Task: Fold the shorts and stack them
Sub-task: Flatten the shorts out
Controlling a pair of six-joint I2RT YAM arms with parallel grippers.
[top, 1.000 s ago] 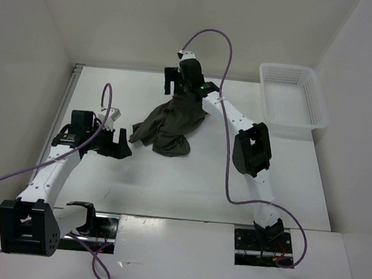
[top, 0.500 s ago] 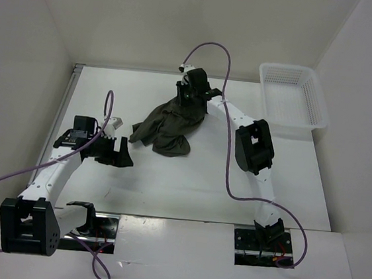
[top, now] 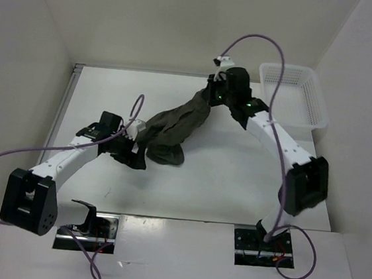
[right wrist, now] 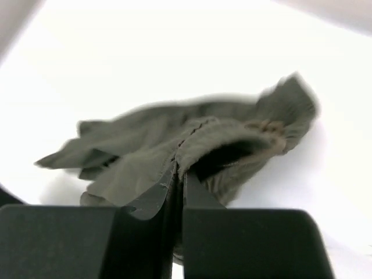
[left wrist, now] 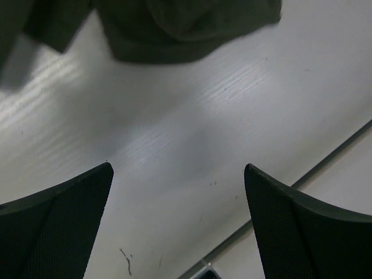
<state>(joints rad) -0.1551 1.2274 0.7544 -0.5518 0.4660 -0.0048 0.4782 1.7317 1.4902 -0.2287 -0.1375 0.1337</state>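
A white bench [top: 235,178] carried crumpled dark olive shorts [top: 174,128] near its middle and a white mesh basket [top: 287,128] at its far right corner.

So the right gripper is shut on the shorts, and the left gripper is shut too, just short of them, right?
No: the left gripper is open, not shut. The left wrist view shows its fingers wide apart over the table, just short of the shorts. The right gripper is shut on them.

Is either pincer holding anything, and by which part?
The right pincer is shut on the shorts, pinching a gathered edge at their far end; the left pincer is open, holding nothing.
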